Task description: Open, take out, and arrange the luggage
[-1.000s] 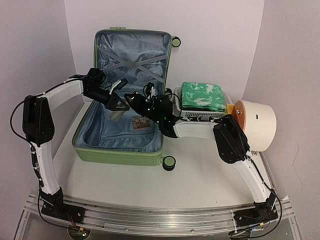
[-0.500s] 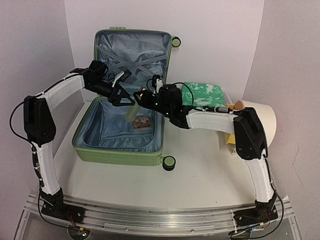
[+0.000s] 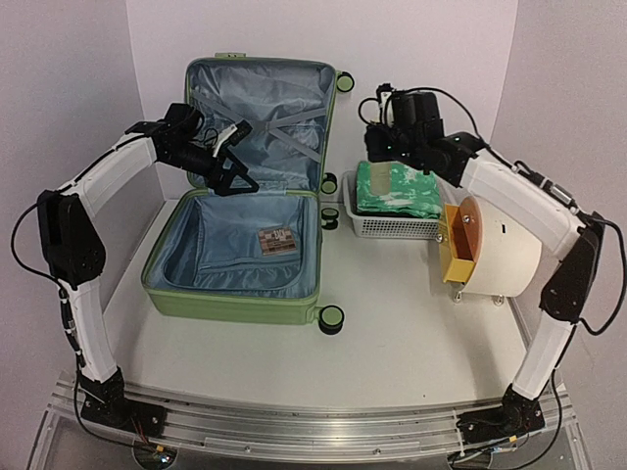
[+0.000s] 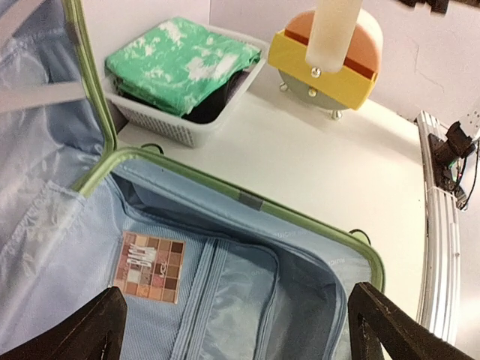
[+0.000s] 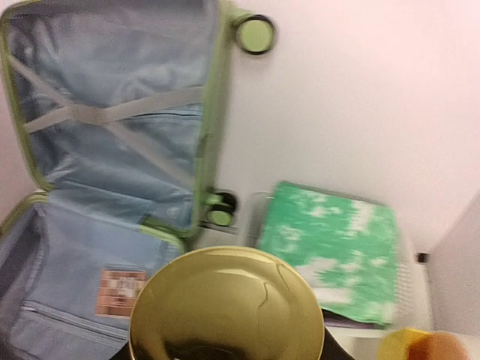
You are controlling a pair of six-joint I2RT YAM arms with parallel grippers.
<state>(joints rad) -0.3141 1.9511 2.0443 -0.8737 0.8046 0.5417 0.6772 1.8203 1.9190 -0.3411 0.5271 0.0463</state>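
With the luggage (image 3: 230, 304) lying open at the counter's (image 3: 392, 343) left, the right pincer (image 3: 382, 147) is gripping a gold-based container (image 5: 229, 307) above the right-hand basket (image 3: 392, 227), the left pincer (image 3: 240, 160) is hovering wide open, and 1 palette (image 3: 277, 240) is waiting inside, so unpacking looks unfinished

Left claw (image 4: 240, 334) spread wide, one dark fingertip (image 4: 86, 334) in each lower corner, nothing between them. Below it is the open luggage (image 4: 300, 289), a small checkered palette (image 4: 148, 267) flat on its blue lining. Past the green rim, on the white worktop (image 4: 337, 172), a mesh basket (image 4: 157, 120) holds folded green-and-white cloth (image 4: 180, 64). Near it stands an orange-faced cylinder (image 4: 367, 34) with a yellow tray (image 4: 330, 79).
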